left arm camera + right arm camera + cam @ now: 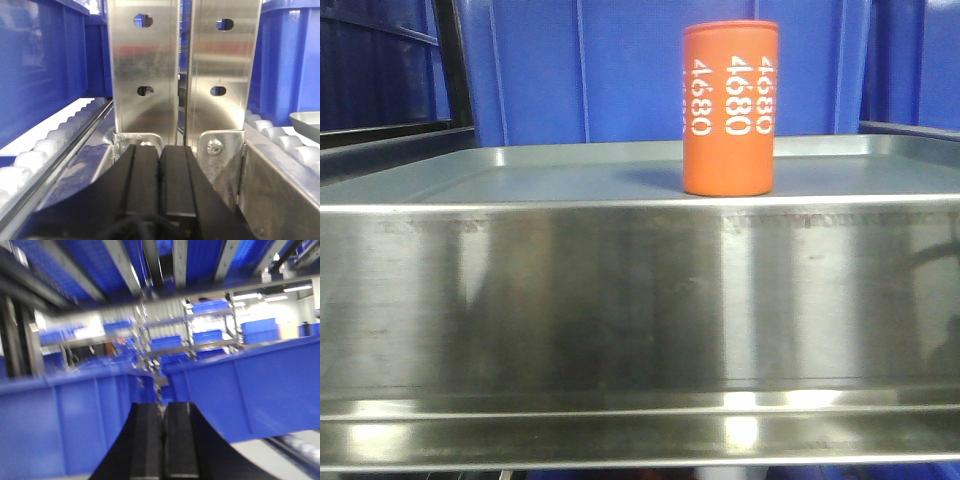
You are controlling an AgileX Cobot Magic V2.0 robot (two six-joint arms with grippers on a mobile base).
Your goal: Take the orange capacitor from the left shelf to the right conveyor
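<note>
While it stands upright on its flat end, the small orange can-shaped capacitor, printed with white "4680" down its side, sits in the upper right of centre of the front view. It rests on the shiny brushed stainless-steel shelf, just behind the raised front rim, and nothing touches it. The shelf's reflective front face fills the middle and lower frame. Behind the capacitor runs a wall of blue plastic bins.

From the left wrist view, the left gripper rises from the bottom centre. Its two black ribbed fingers are pressed flat together with only a thin seam between them, clenched on nothing. Straight ahead, two upright galvanised steel posts with oval holes fill the centre, and rows of white rollers run along the lower left and right.

Although the right wrist view is blurred, the right gripper shows at bottom centre with its black fingers likewise closed against each other, empty. Large blue crates cross the frame beyond it.
</note>
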